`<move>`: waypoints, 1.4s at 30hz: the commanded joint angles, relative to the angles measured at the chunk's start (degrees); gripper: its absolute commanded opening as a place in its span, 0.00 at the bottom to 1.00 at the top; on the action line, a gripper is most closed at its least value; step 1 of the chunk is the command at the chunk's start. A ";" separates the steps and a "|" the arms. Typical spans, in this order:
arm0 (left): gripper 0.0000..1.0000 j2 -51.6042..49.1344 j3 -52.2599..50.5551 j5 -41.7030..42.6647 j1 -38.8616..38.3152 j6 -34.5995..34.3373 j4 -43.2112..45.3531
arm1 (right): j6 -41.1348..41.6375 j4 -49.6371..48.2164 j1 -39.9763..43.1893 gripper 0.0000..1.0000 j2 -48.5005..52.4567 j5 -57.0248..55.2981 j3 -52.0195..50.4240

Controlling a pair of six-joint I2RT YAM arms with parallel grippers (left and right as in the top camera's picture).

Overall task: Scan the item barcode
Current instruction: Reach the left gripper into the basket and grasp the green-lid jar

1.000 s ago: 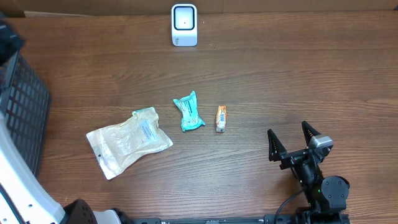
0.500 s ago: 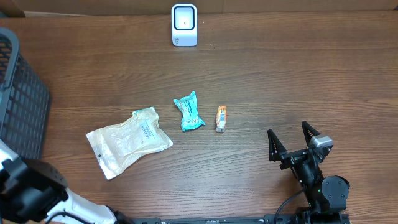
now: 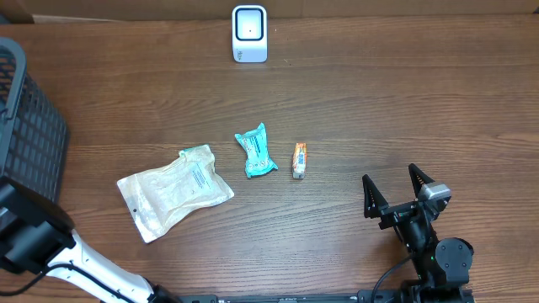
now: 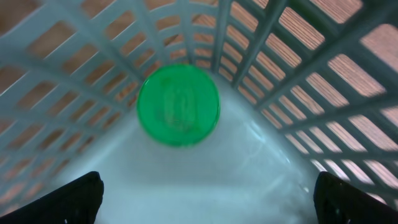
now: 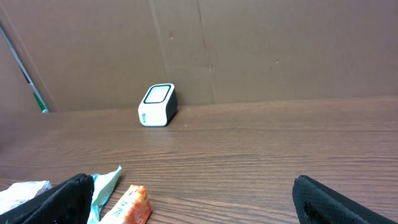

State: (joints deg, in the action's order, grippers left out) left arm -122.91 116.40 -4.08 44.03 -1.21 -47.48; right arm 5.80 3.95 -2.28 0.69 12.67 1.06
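Note:
A white barcode scanner (image 3: 249, 34) stands at the table's far edge; the right wrist view shows the scanner (image 5: 157, 104) too. Three items lie mid-table: a clear-white pouch (image 3: 174, 192), a teal packet (image 3: 255, 151) and a small orange packet (image 3: 299, 159). My right gripper (image 3: 394, 195) rests open near the front right, to the right of the orange packet (image 5: 130, 205), holding nothing. My left gripper (image 4: 199, 208) is open with nothing between its fingers. It looks into the basket (image 4: 323, 81), where a blurred green round thing (image 4: 178, 106) lies.
A dark mesh basket (image 3: 25, 143) occupies the left edge of the table. My left arm (image 3: 34, 236) reaches in at the front left corner beside it. A brown cardboard wall (image 5: 249, 50) backs the table behind the scanner.
My left arm has swung from the basket's far end down to the near left corner, uncovering most of the basket. The right arm and the items have not moved.

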 commanded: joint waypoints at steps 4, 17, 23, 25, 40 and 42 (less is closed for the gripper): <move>0.99 -4.07 -0.13 0.74 0.55 6.62 5.73 | 0.13 -0.35 0.11 1.00 -0.46 -0.17 -0.59; 0.99 -9.42 -0.13 0.68 0.59 10.45 13.92 | 0.11 -0.35 0.11 1.00 -0.46 -0.17 -0.59; 0.97 -10.86 -0.13 0.48 0.72 10.45 14.53 | 0.11 -0.35 0.11 1.00 -0.46 -0.17 -0.59; 0.96 -10.86 -0.13 0.48 0.74 10.43 15.17 | 0.13 -0.35 0.11 1.00 -0.46 -0.17 -0.59; 0.93 -9.70 -0.09 -9.68 0.76 2.12 15.15 | 0.13 -0.35 0.11 1.00 -0.46 -0.17 -0.59; 0.94 -9.75 -0.09 -9.35 0.90 1.79 15.10 | 0.13 -0.35 0.11 1.00 -0.46 -0.17 -0.59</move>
State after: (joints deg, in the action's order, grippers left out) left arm -132.55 116.38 -10.41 44.38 3.53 -32.14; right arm 5.80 3.92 -2.28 0.69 12.67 1.06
